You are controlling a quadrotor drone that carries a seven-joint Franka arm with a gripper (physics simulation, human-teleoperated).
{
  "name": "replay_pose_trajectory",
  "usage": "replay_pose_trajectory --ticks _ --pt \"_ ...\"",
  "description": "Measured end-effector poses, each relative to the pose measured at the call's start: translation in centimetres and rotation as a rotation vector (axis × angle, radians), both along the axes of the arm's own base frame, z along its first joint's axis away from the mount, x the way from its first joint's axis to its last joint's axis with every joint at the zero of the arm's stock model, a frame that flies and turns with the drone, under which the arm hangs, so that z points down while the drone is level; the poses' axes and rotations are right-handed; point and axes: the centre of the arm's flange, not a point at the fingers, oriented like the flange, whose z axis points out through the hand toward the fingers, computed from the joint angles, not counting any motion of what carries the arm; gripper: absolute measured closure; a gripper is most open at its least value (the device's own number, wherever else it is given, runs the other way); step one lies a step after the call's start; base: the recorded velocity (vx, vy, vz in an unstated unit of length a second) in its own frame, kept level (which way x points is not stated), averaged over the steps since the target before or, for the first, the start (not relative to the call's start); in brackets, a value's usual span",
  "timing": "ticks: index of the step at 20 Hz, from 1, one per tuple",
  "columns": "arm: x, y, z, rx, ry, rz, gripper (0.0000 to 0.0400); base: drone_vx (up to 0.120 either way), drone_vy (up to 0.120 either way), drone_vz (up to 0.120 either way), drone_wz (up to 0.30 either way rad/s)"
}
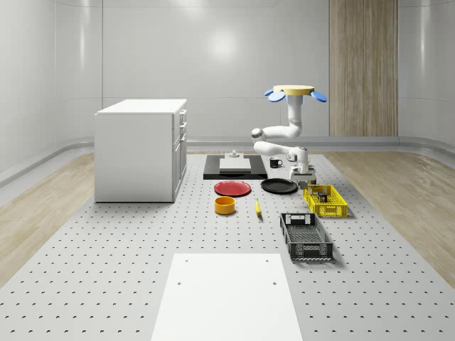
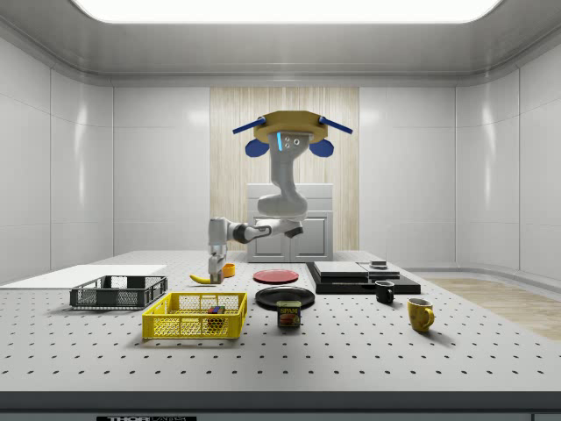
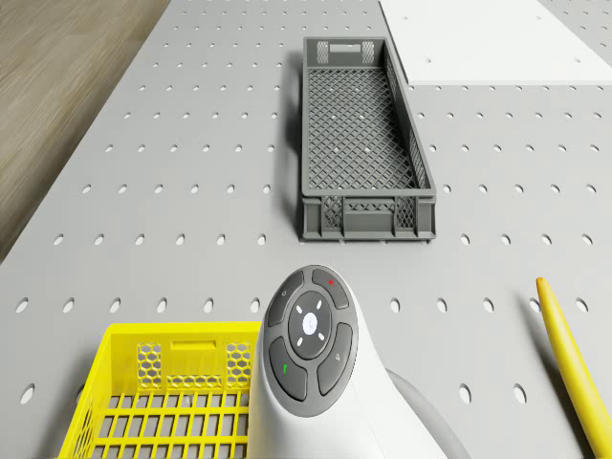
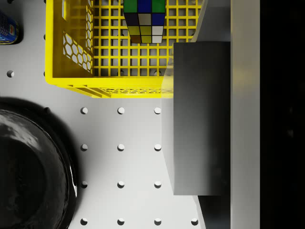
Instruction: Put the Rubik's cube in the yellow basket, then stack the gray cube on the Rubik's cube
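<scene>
Yellow basket holds your Rubik's cube on its mesh floor. Your drone hovers above the table, behind the black plate. The arm reaches down so the gripper hangs just beside the basket's rim, near that plate. You see the jaws pinching the gray cube.

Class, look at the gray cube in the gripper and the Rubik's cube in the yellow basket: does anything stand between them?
Nothing visible does. The gray cube sits in the gripper just outside the yellow basket; nothing stands between it and the Rubik's cube, whose top is bare. The drone hovers above the table.
</scene>
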Motion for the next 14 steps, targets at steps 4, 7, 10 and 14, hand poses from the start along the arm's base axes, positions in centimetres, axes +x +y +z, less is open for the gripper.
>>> replay_pose_trajectory --ticks 4,7,10,14 --pt "0.0 0.0 0.0 0.0 0.0 0.0 0.015 -0.02 0.12 0.0 0.0" --pt "0.0 0.0 0.0 0.0 0.0 0.0 0.015 -0.12 0.12 0.0 0.0" --pt "0.0 0.0 0.0 0.0 0.0 0.0 0.015 -0.093 0.12 0.0 0.0" --pt "0.0 0.0 0.0 0.0 0.0 0.0 0.015 0.0 0.12 0.0 0.0"
